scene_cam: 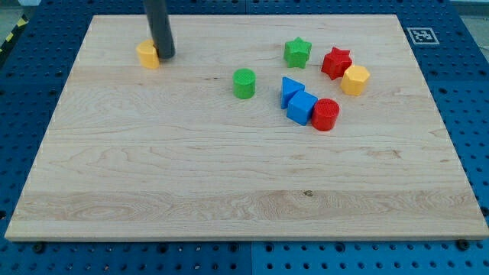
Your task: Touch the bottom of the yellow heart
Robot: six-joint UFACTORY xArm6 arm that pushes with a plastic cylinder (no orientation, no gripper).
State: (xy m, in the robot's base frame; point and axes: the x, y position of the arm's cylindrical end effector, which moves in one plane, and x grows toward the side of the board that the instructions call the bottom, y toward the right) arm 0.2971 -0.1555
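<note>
The yellow heart (pixel 147 54) lies near the board's top left. My dark rod comes down from the view's top, and my tip (pixel 166 57) stands right against the heart's right side, touching it or nearly so. The rod hides part of the heart's right edge.
A green cylinder (pixel 244 82) sits near the middle. To its right are a blue triangle (pixel 289 88), a blue cube (pixel 302 108) and a red cylinder (pixel 325 114). Higher up are a green star (pixel 297 52), a red star (pixel 335 62) and a yellow hexagon (pixel 354 79). The wooden board (pixel 229 191) lies on a blue pegboard.
</note>
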